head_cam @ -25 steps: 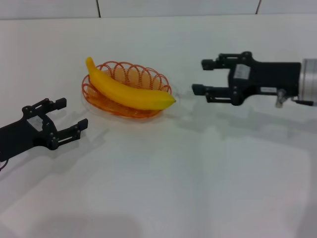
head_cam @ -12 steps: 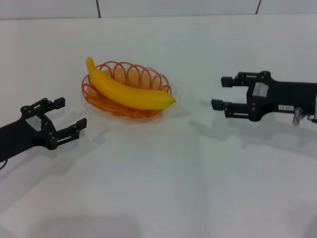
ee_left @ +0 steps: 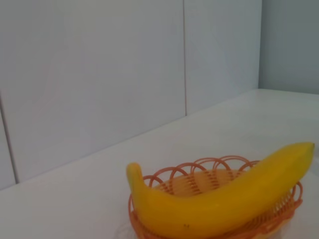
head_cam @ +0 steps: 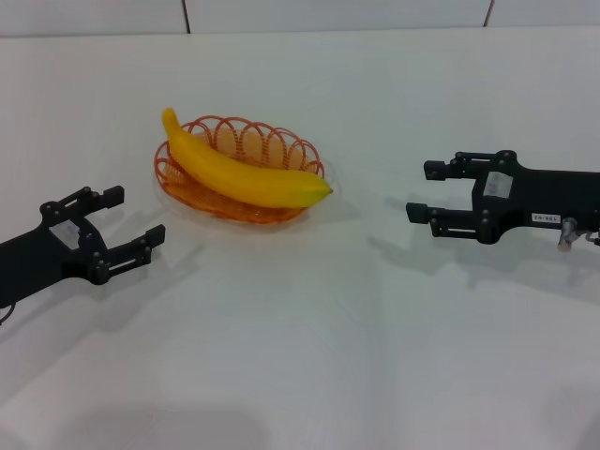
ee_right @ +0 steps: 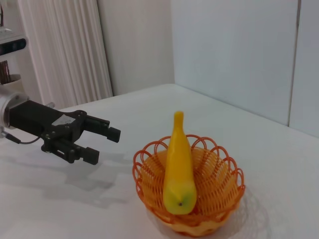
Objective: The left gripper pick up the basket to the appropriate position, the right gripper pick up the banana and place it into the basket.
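The yellow banana (head_cam: 246,172) lies across the orange wire basket (head_cam: 281,146), which stands on the white table left of centre. Both also show in the left wrist view, banana (ee_left: 219,201) and basket (ee_left: 199,181), and in the right wrist view, banana (ee_right: 179,169) and basket (ee_right: 219,191). My left gripper (head_cam: 134,218) is open and empty, low on the table to the left of the basket; it also shows in the right wrist view (ee_right: 105,144). My right gripper (head_cam: 422,191) is open and empty, well to the right of the basket, fingers pointing toward it.
The white table (head_cam: 309,337) stretches wide in front and between the arms. A pale panelled wall (head_cam: 337,13) runs along the far edge. A curtain (ee_right: 65,50) hangs beyond the table in the right wrist view.
My right gripper has drawn back to the right, away from the basket, and dropped a little lower. The left gripper, basket and banana have not moved.
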You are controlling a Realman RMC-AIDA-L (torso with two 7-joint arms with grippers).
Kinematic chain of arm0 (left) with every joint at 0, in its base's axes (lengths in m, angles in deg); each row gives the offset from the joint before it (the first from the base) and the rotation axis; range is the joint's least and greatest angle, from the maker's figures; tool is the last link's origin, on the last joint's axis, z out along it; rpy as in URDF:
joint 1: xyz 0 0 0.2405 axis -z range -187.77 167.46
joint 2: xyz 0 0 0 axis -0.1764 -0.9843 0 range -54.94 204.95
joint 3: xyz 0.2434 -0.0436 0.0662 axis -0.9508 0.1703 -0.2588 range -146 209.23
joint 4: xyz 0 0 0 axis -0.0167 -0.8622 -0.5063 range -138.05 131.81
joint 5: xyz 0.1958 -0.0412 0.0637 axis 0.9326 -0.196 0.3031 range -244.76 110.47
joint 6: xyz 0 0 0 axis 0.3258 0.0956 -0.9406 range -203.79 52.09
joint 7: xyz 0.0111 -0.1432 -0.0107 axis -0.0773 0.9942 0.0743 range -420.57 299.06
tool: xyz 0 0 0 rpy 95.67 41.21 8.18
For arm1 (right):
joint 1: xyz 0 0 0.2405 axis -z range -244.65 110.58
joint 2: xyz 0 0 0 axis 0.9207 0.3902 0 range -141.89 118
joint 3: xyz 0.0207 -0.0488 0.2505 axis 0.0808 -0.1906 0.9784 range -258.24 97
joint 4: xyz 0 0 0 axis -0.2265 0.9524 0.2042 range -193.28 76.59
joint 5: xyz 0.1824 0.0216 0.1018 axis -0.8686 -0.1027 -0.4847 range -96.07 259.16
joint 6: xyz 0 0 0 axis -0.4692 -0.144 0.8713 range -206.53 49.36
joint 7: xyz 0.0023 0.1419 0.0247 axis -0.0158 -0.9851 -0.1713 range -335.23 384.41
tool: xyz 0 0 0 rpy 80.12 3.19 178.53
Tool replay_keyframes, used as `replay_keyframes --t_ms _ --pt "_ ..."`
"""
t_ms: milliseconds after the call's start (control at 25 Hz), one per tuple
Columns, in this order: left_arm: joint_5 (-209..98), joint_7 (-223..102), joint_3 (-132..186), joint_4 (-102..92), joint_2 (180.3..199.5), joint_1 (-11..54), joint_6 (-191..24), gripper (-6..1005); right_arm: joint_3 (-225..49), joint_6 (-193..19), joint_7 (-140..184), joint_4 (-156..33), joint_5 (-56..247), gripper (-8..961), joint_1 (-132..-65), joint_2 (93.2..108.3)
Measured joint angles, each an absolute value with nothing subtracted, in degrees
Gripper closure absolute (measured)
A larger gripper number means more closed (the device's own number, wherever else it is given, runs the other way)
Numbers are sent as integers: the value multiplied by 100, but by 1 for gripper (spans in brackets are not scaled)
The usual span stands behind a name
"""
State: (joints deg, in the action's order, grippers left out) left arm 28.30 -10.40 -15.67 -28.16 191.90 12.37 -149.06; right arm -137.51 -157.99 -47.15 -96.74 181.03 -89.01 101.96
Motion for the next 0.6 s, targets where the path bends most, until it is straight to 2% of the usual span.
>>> replay_keyframes --t_ms 600 --pt "2830 -1040 -1567 -2816 19189 1225 -14907 181 -13518 -15817 -4548 -9657 18104 265 -8786 10213"
